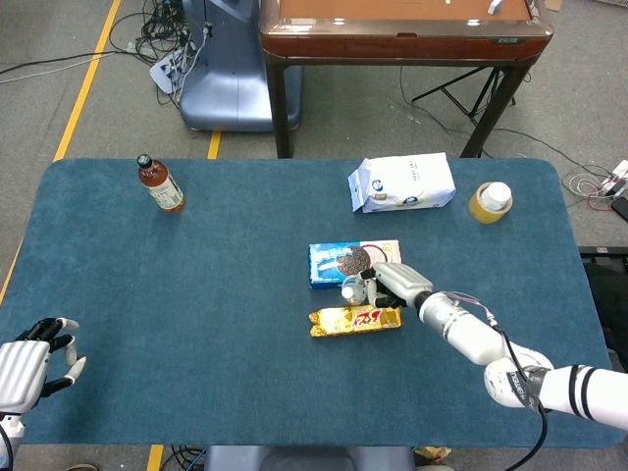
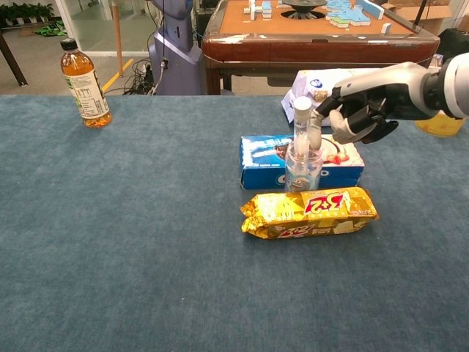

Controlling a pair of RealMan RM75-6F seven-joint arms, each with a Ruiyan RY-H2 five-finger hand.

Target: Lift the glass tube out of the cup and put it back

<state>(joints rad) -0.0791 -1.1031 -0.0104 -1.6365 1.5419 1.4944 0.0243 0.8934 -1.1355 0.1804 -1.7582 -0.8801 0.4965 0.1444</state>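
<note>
Blue cloth covers the worktop point(image 1: 196, 324), with a brown table on the grey floor beyond its far edge. Well beyond the right robot hand point(image 2: 359, 110) lies a white bag point(image 1: 402, 183), and further to its right stands a yellow jar point(image 1: 490, 202). Just behind the hand lies a blue cookie box point(image 2: 267, 163), and just in front of it a gold snack pack point(image 2: 308, 213). A tea bottle point(image 1: 160, 183) stands far off to its left, near the far corner. Between box and pack stands the clear cup point(image 2: 303, 167), and the glass tube point(image 2: 302, 125) stands upright in it, its white top above the rim. The right robot hand's curled fingers point(image 2: 337, 121) are beside the tube's upper part. The left robot hand point(image 1: 29, 368) hovers at the near left edge, fingers apart, holding nothing.
</note>
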